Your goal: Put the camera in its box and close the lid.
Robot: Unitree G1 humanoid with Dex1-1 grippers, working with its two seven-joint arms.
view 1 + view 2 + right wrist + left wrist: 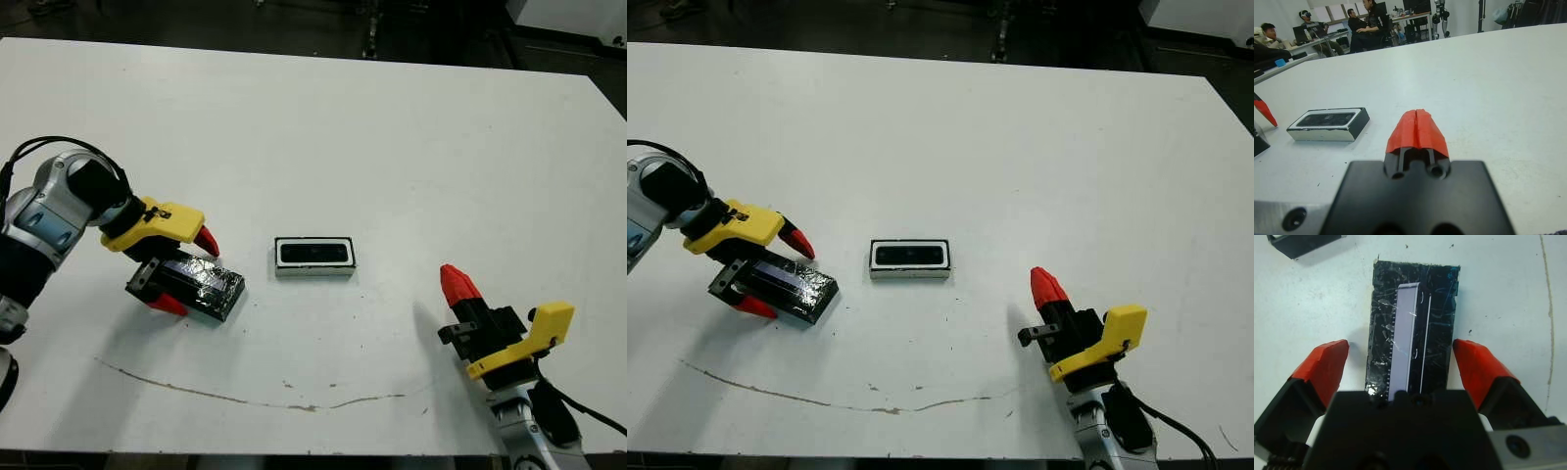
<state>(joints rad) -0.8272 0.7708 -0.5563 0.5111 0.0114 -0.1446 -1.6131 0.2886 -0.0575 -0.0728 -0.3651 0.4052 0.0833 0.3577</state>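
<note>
Camera (313,254) already lies in the box (314,271) at frame centre, long axis left–right. We still have the lid (204,287) to place: it rests on the table at lower left, between the spread fingers of our left gripper (186,271) — not yet clamped. Our right gripper (457,283), fingers pressed together, sits at lower right, farther away.

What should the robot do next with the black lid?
Probably close the left end effector on the lid. Its fingers are open on either side of the lid, which lies flat on the table. The camera already sits in the box, still uncovered.
</note>
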